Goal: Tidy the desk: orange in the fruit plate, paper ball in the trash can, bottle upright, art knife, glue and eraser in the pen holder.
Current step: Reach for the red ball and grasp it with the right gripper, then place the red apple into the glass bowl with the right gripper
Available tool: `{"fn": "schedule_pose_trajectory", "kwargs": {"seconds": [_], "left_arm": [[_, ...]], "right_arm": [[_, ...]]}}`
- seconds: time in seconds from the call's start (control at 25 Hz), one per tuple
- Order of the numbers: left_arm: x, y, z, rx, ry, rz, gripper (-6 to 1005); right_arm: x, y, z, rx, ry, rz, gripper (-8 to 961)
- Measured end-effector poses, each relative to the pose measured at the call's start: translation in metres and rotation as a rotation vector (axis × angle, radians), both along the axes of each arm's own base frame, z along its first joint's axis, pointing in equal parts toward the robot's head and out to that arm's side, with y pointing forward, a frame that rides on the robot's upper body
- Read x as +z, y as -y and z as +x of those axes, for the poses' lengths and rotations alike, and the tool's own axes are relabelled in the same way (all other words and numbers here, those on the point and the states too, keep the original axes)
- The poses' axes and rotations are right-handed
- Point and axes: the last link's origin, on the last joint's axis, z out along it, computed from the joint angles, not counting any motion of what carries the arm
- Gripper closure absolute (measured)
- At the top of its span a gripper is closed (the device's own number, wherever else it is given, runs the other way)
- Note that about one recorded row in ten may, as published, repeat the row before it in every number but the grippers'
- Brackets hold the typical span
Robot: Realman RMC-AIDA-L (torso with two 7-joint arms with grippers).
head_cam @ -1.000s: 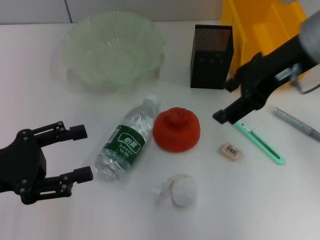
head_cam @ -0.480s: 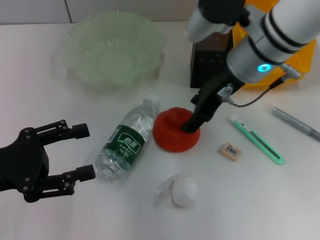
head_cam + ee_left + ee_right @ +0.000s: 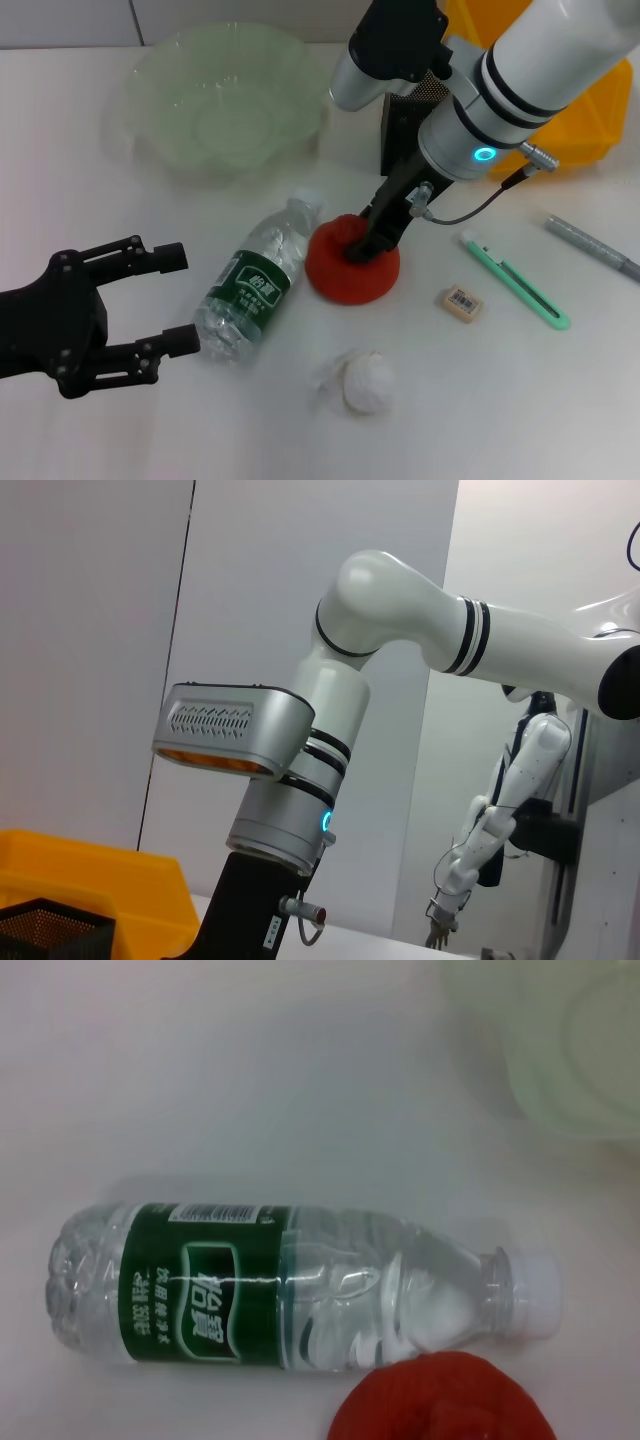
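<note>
The orange (image 3: 340, 272), red-orange and flattened, lies mid-table, and my right gripper (image 3: 366, 243) reaches down onto its top. The orange's edge also shows in the right wrist view (image 3: 440, 1400). A clear bottle (image 3: 255, 285) with a green label lies on its side just left of the orange, and also shows in the right wrist view (image 3: 290, 1300). My left gripper (image 3: 180, 298) is open and empty, left of the bottle. The paper ball (image 3: 362, 382) lies in front of the orange. The eraser (image 3: 462, 303), green art knife (image 3: 515, 280) and grey glue stick (image 3: 592, 247) lie to the right.
The green glass fruit plate (image 3: 225, 100) stands at the back left. The black mesh pen holder (image 3: 420, 110) is at the back, partly hidden by my right arm. The yellow bin (image 3: 590, 110) is at the back right.
My right arm has swung left from above the art knife and come down on the orange. My left gripper has shifted slightly right toward the bottle.
</note>
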Motion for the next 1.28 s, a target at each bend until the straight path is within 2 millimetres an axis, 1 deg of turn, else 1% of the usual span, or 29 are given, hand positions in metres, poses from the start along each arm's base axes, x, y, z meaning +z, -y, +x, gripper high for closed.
{"fn": "schedule_pose_trajectory", "kwargs": {"seconds": [0.08,0.32,0.4,0.48,0.52,0.56,0.64,0.68,0.72,0.76,0.8,0.88,0.92,0.96,1.0,1.04,1.08,1.12,1.16,1.2,1.24,1.28], "left_arm": [[0.0,0.0,0.0,0.0,-0.001,-0.002,214],[-0.001,0.0,0.0,0.002,0.0,-0.002,214],[-0.001,0.0,0.0,0.002,0.0,-0.001,214],[-0.001,0.0,0.0,0.002,0.001,-0.002,214],[-0.001,0.0,0.0,0.001,0.002,-0.002,214],[-0.001,0.0,0.0,0.001,0.002,-0.002,214],[0.0,0.001,0.0,0.003,0.002,-0.002,214],[0.0,0.001,0.0,0.003,0.002,-0.002,214],[0.0,0.001,-0.001,0.004,0.002,-0.001,214],[0.0,0.001,-0.001,0.004,0.002,-0.001,214],[0.0,0.001,-0.001,0.004,0.002,-0.001,214],[0.0,0.001,-0.001,0.004,0.001,-0.001,214],[-0.001,0.001,0.0,0.003,0.003,-0.001,214],[-0.001,0.001,0.0,0.003,0.003,-0.001,214],[-0.001,0.0,0.0,0.003,0.003,-0.001,214],[-0.001,0.0,0.0,0.003,0.003,-0.001,214],[-0.002,0.0,0.001,0.003,0.004,0.0,214],[-0.002,0.0,0.001,0.003,0.004,0.0,214],[-0.002,0.0,0.001,0.003,0.004,0.0,214],[-0.002,0.0,0.001,0.002,0.004,0.0,214],[-0.002,-0.001,0.001,0.002,0.004,0.0,214],[-0.002,-0.001,0.001,0.001,0.005,0.0,214]], "right_arm": [[0.0,0.0,0.0,0.0,0.0,0.0,347],[0.001,0.003,-0.002,-0.005,0.006,-0.019,605],[0.003,0.005,-0.004,-0.004,0.006,-0.029,784],[0.01,0.009,-0.01,0.001,0.009,-0.051,792],[0.023,0.013,-0.02,0.013,0.005,-0.061,796],[0.023,0.013,-0.02,0.013,0.005,-0.061,800],[0.042,0.014,-0.032,0.035,-0.014,-0.04,808],[0.055,0.013,-0.041,0.055,-0.03,-0.014,812],[0.073,0.011,-0.057,0.086,-0.063,0.03,816],[0.073,0.011,-0.057,0.086,-0.063,0.03,820],[0.083,0.009,-0.068,0.107,-0.09,0.065,824],[0.093,0.001,-0.085,0.136,-0.138,0.131,835],[0.094,-0.013,-0.098,0.15,-0.191,0.212,841],[0.094,-0.013,-0.098,0.15,-0.191,0.212,848],[0.089,-0.032,-0.104,0.154,-0.232,0.293,855],[0.089,-0.032,-0.104,0.154,-0.232,0.293,861],[0.084,-0.042,-0.105,0.151,-0.248,0.331,868],[0.07,-0.062,-0.102,0.133,-0.275,0.392,877],[0.07,-0.062,-0.102,0.133,-0.275,0.392,885],[0.057,-0.075,-0.098,0.119,-0.292,0.433,894],[0.057,-0.075,-0.098,0.119,-0.292,0.433,902],[0.05,-0.081,-0.096,0.111,-0.301,0.448,911]]}}
